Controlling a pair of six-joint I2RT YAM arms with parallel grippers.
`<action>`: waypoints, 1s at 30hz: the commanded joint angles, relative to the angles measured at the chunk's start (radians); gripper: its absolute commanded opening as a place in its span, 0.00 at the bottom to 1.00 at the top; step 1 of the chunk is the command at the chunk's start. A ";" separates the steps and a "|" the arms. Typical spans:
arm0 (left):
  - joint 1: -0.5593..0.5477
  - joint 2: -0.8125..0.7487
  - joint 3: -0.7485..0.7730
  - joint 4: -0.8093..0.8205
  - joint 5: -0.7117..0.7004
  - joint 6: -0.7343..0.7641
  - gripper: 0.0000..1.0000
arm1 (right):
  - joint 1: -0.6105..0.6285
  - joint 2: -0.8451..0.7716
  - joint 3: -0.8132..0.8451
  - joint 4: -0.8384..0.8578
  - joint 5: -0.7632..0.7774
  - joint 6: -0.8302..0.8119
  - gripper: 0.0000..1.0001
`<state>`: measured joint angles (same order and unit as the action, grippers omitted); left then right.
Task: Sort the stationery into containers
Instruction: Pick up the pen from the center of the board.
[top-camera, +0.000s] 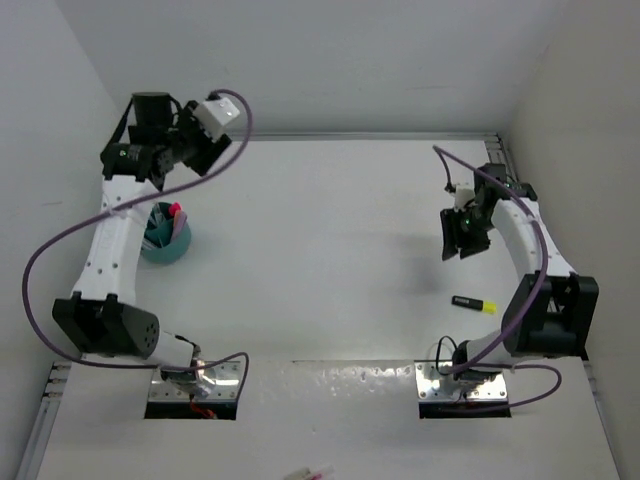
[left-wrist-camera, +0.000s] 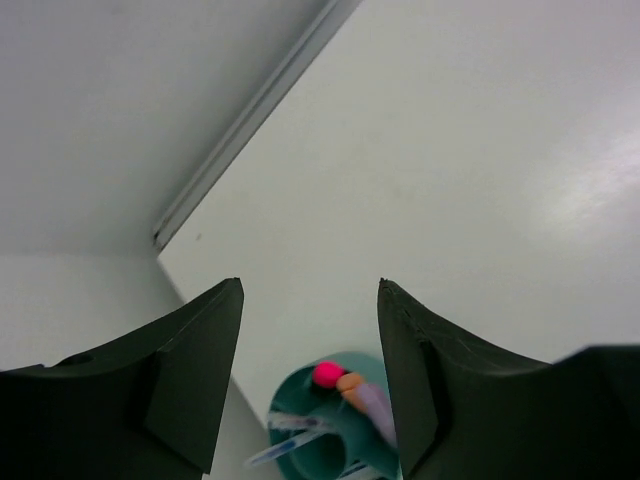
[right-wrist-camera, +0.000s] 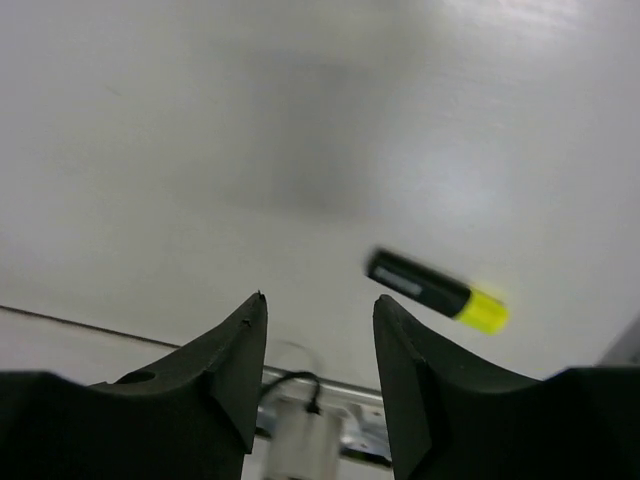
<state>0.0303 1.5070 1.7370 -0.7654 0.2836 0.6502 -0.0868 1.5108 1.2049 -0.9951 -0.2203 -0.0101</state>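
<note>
A teal-green cup (top-camera: 165, 243) stands at the left of the table with several pens and markers upright in it, a pink end (top-camera: 174, 209) on top. My left gripper (top-camera: 205, 140) hangs open high above and behind it; the left wrist view looks down on the cup (left-wrist-camera: 305, 405) between empty fingers. A black marker with a yellow end (top-camera: 474, 304) lies flat at the right. My right gripper (top-camera: 461, 236) hovers open above the table beyond it, nothing between its fingers; the marker (right-wrist-camera: 435, 290) lies just off its right finger in the right wrist view.
White walls close in the table at the back and both sides. Purple cables (top-camera: 60, 240) loop from both arms. Metal base plates (top-camera: 465, 382) sit at the near edge. Some small pale items (top-camera: 310, 472) lie at the bottom edge of the top view.
</note>
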 joint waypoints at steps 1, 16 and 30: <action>-0.090 -0.114 -0.111 0.032 -0.020 0.020 0.62 | 0.001 -0.053 -0.115 -0.010 0.254 -0.237 0.47; -0.271 -0.238 -0.272 -0.029 -0.086 0.025 0.62 | -0.004 -0.020 -0.433 0.242 0.369 -0.527 0.67; -0.320 -0.231 -0.295 -0.003 -0.126 0.002 0.62 | -0.076 0.086 -0.513 0.375 0.397 -0.674 0.51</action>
<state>-0.2764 1.2938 1.4418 -0.7986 0.1745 0.6682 -0.1509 1.5799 0.7090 -0.6930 0.1593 -0.6392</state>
